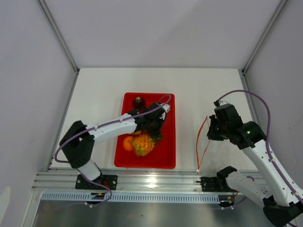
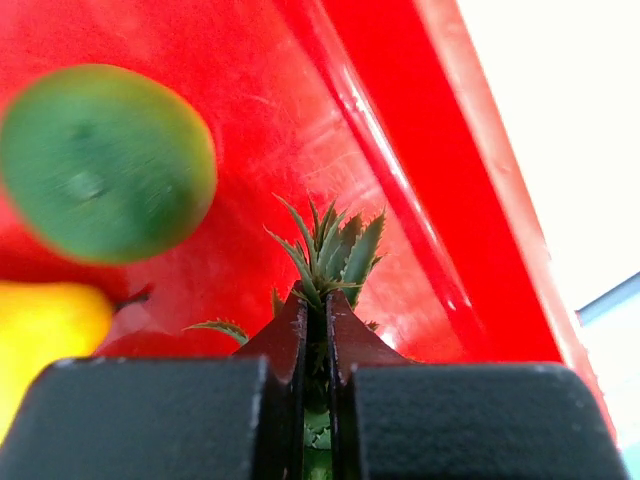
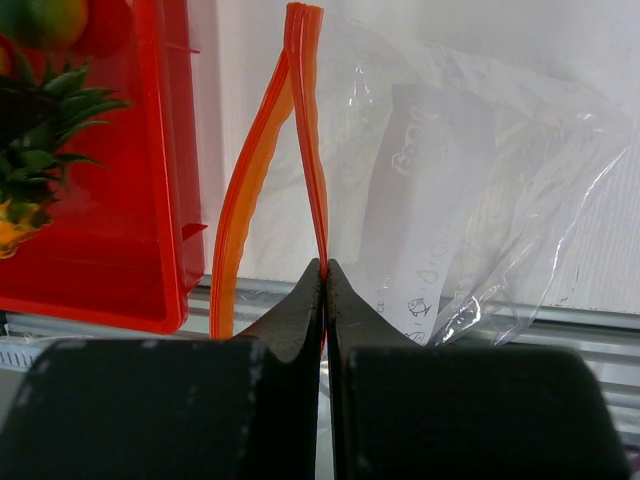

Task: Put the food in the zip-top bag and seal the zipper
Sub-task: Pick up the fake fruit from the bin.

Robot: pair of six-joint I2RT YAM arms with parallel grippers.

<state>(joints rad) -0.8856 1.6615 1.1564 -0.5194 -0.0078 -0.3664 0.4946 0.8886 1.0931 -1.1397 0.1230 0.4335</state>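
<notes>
Nearest the arms, the right gripper (image 3: 322, 270) is pinched shut on one lip of the zipper (image 3: 305, 130); the other lip bows away toward the tray (image 1: 168, 158), so the bag (image 3: 480, 200) hangs from the gripper just right of the tray with its mouth parted by a narrow slit. That slit looks tight for what is coming; I'd want the held lip raised and drawn off the loose one before anything arrives.

Further in, the pineapple (image 1: 143, 144) lies at the near end of the tray, touching the orange (image 1: 128, 143); the left gripper (image 2: 315, 300) has its fingers together on the crown (image 2: 330, 245), clamped on a few thin leaves and not on the body. To my eye this is the pick-up, with no fruit in the bag yet.

Doing it well, I reckon, means lifting straight and slowly, since leaves that slim could slide out under the hanging weight; clear the tray wall before swinging right; bring the body down to the mouth first, crown last, and let go only once it sits past both lips.

Beyond the fingers, the green fruit (image 2: 105, 165) and the pear (image 2: 45, 330) lie close by, near enough to be nudged; the red fruit (image 1: 138, 101) sits alone at the far end.
</notes>
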